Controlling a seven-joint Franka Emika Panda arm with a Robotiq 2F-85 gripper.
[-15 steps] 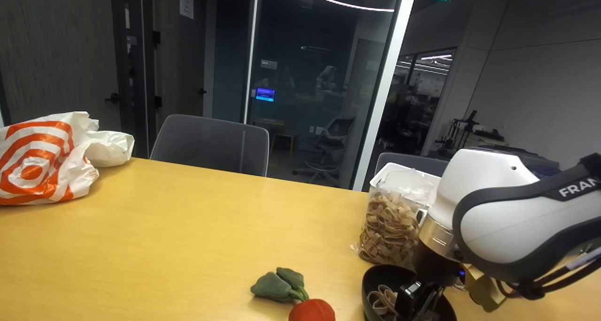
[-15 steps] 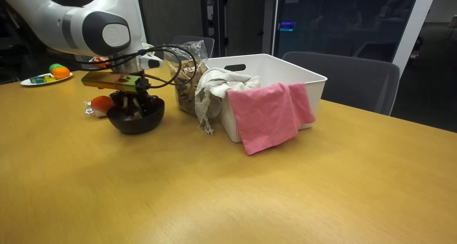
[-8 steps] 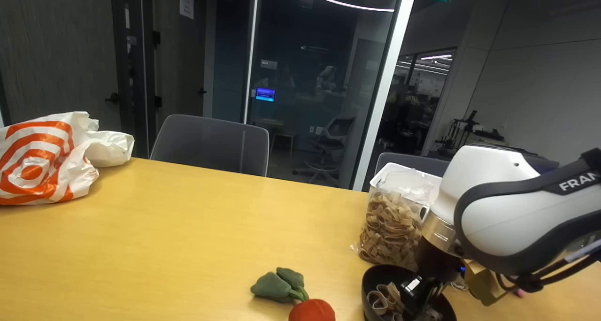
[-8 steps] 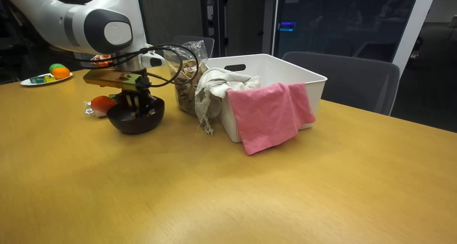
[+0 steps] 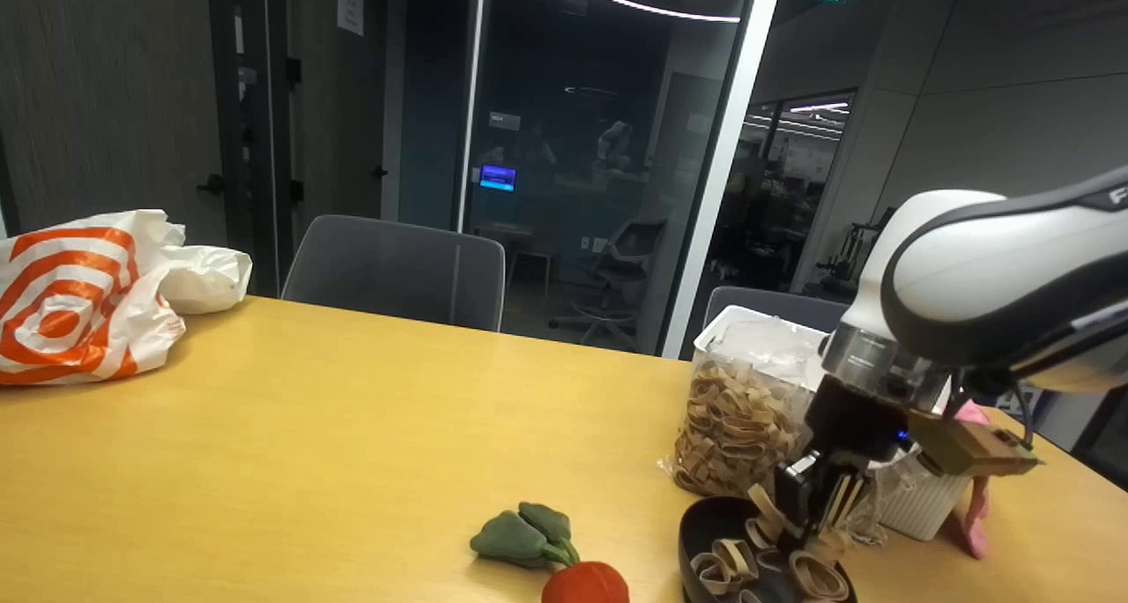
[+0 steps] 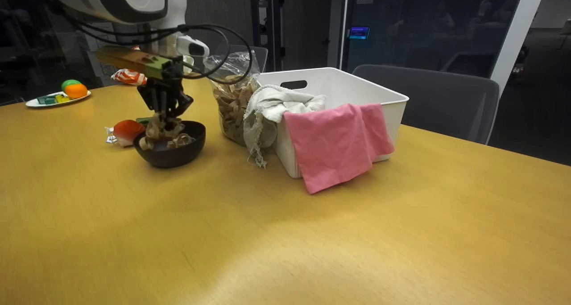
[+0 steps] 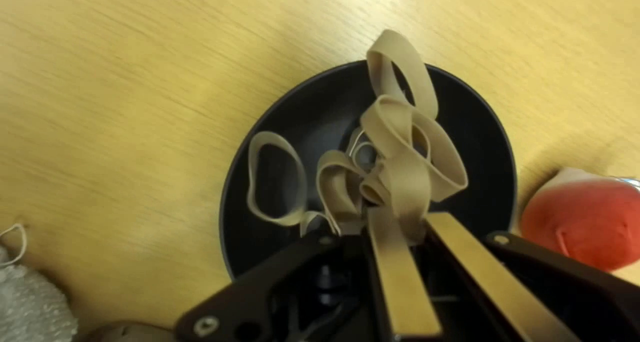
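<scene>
We see the wooden table (image 6: 285,242) beneath everything, with the white robot arm (image 5: 987,277) reaching over it. Next in size comes the white bin (image 6: 361,93), and over its wall we find a pink cloth (image 6: 339,146) hanging down outside. A full clear bag (image 6: 233,111) stands between that bin and the black bowl (image 6: 171,158), which sits on the table open side up. Directly over the bowl we have the gripper (image 7: 407,224), pointing down, its fingers (image 7: 402,287) drawn nearly together with only a narrow gap between them; just how high the tips are above the rim we cannot tell. To one side of the bowl, near but apart, lies a red rounded thing (image 7: 582,222). Smallest of all are the tan rubber bands (image 7: 410,174): we see a tangled bunch pinched right between the fingertips, its loops spilling out around and below them over the bowl, one reaching past the rim as the wrist view shows it. More loose loops (image 5: 736,554) lie inside the bowl, below and beside the gripper; where the held bunch ends and the lying ones begin, we cannot make out.
</scene>
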